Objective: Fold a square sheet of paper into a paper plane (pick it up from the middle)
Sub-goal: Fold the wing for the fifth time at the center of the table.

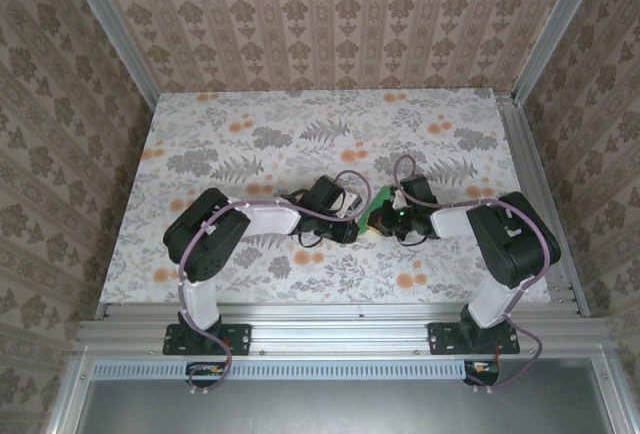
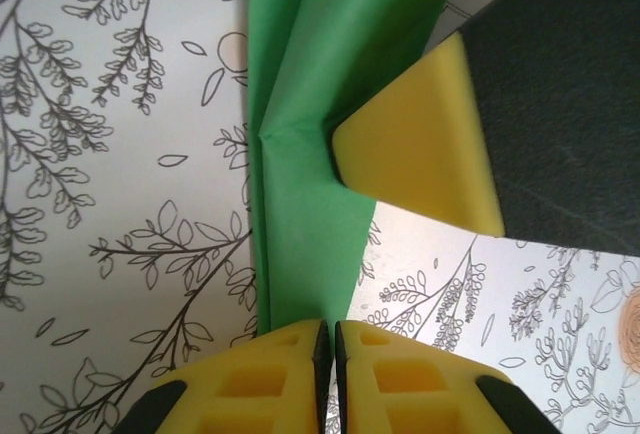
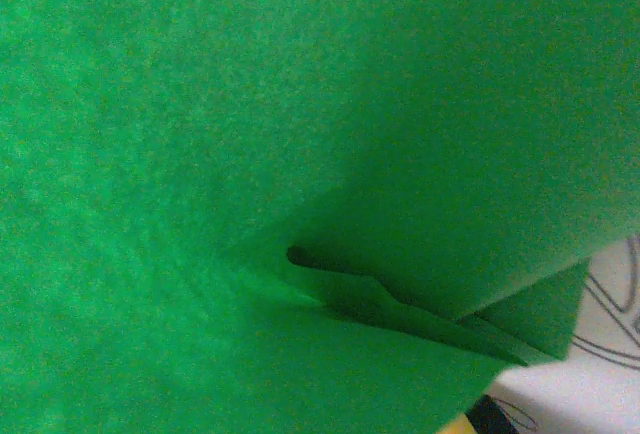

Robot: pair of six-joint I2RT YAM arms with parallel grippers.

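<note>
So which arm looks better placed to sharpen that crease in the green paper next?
Left, I'd guess. The left gripper is part open at the end of the green paper, lined up along its crease. The right gripper meets the paper from the side.

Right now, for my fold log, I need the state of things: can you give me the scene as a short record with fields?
paper: bright-green sheet, creased lengthwise, layers overlapping
place: middle of the table, between the grippers
left gripper: part open at the sheet's near end
right gripper: shut; one yellow finger against the sheet's edge
stage: no finished plane yet
</note>
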